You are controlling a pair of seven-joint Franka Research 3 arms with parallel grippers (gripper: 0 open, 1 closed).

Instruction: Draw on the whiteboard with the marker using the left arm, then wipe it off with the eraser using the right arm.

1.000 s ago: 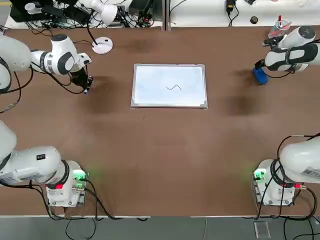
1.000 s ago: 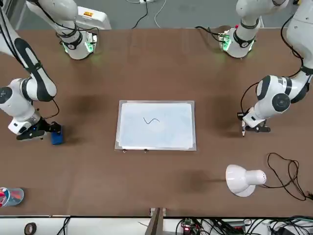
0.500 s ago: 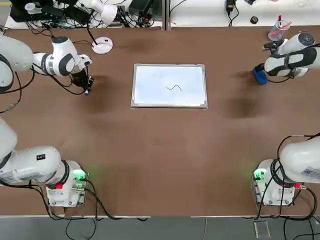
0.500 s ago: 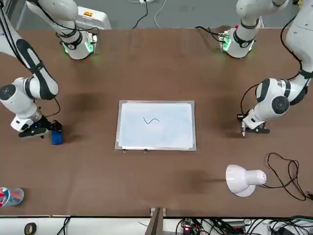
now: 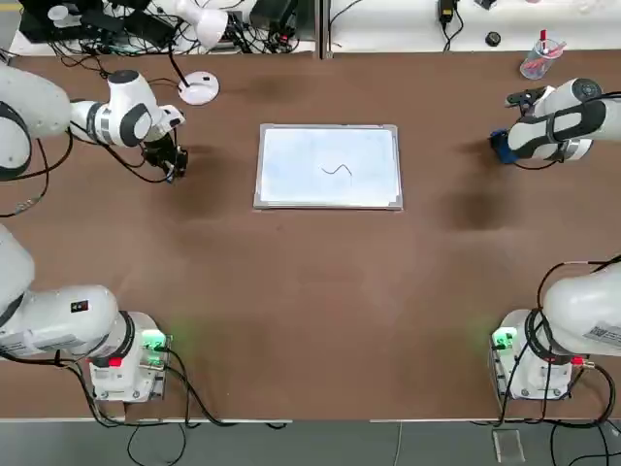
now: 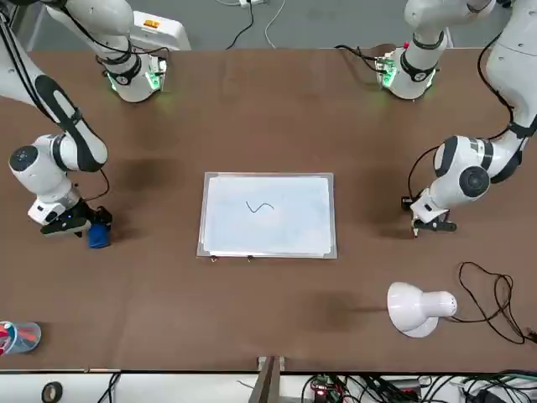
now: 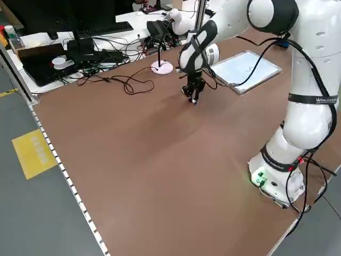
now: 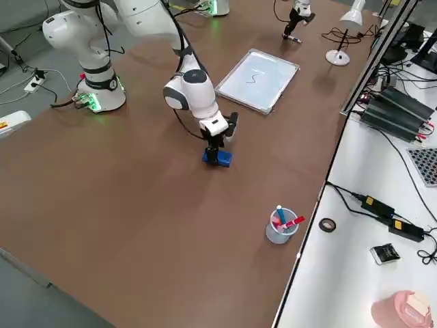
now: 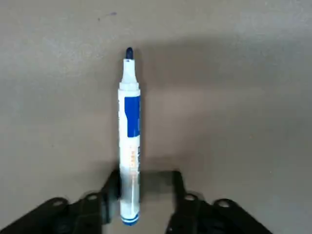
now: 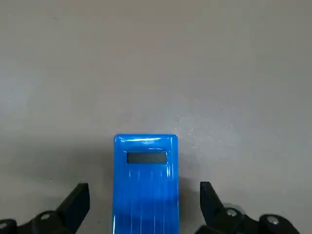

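The whiteboard [image 5: 328,165] lies flat mid-table with a small dark squiggle on it; it also shows in the front view [image 6: 268,214]. To the board's left, my left gripper [image 5: 175,163] hovers low over the table. In the left wrist view the marker [image 9: 130,141], white with a blue band and a bare blue tip, leans on one finger [image 9: 113,183]. There is a gap to the other finger, so the left gripper [image 9: 145,184] is open. My right gripper [image 10: 145,195] stands open astride the blue eraser [image 10: 146,180], at the table's right side [image 5: 499,146], clear of it on both sides.
A white desk lamp [image 5: 199,87] stands behind the left gripper, with its cable [image 6: 495,294] trailing on the table. A clear cup with pens [image 5: 536,60] sits at the far right corner beyond the eraser. Arm bases occupy both near corners.
The left gripper's fingers have parted, loosening their hold on the marker. The right gripper has come down over the eraser and now straddles it.
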